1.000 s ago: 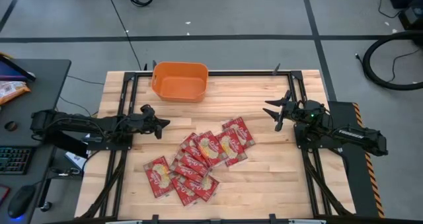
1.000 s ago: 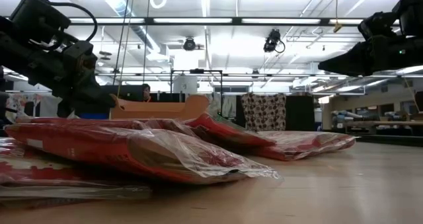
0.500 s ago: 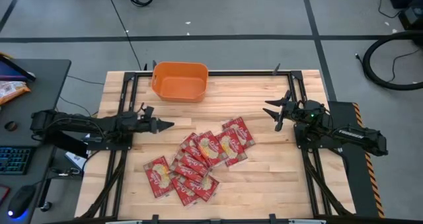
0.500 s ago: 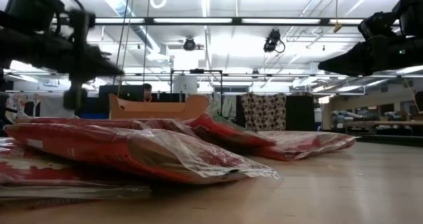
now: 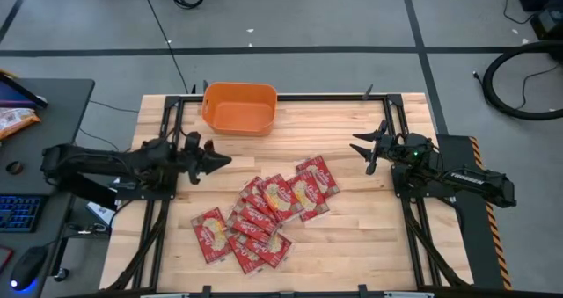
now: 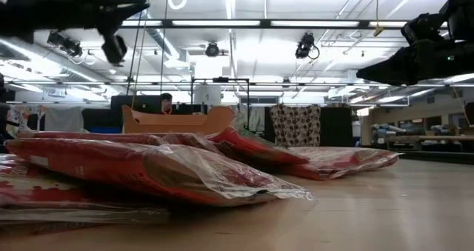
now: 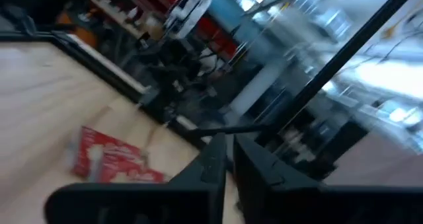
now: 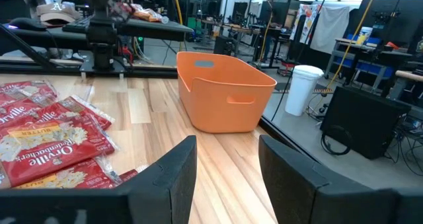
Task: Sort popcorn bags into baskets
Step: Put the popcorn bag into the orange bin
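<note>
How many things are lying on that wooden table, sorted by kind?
Red popcorn bags: about 10, overlapping in a pile, so the exact count is unsure
Orange basket: 1, with nothing in it
Total: about 11

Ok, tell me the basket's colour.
Plain orange basket, seen best in the right wrist view.
</note>
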